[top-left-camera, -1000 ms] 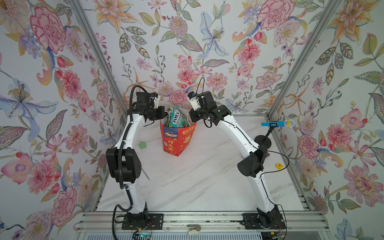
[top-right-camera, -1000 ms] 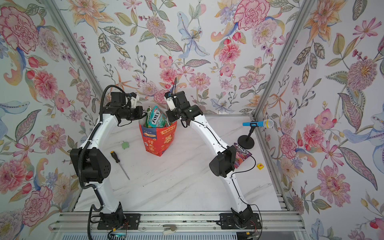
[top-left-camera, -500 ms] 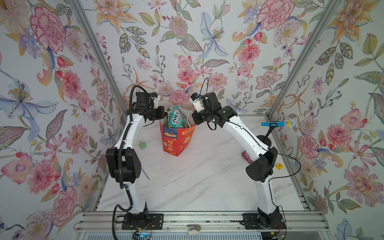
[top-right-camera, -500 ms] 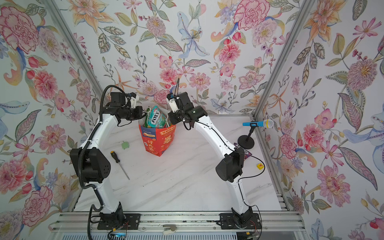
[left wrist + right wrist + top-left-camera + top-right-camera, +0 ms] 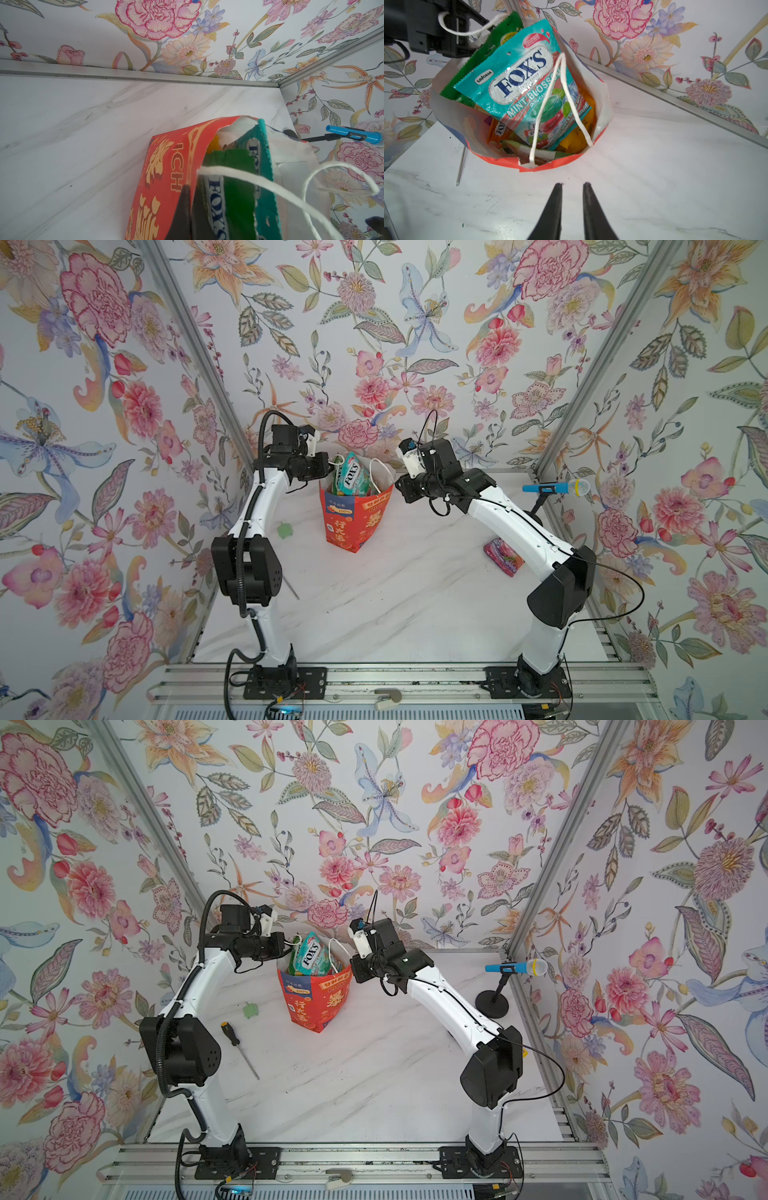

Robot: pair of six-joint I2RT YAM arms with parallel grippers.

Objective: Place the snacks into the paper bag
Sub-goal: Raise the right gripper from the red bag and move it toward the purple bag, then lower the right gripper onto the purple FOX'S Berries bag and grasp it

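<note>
Red-orange paper bag [image 5: 358, 522] stands upright, teal packet [image 5: 351, 480] protruding.

Paper bag [image 5: 357, 522] stands back-centre on the table [image 5: 374, 614], between left gripper [image 5: 330, 467] at its left rim and right gripper [image 5: 572, 185] just right of it, only the right one not touching; mint packet [image 5: 351, 481] sticks up out of the bag, on top of other packets [image 5: 577, 139]. Loose packet [image 5: 503, 556] lies on the table far right, partly behind the right arm; blob [image 5: 285, 529] left of the bag; screwdriver [image 5: 239, 1046] left-front of it; microphone stand [image 5: 492, 1004] back right.
</note>
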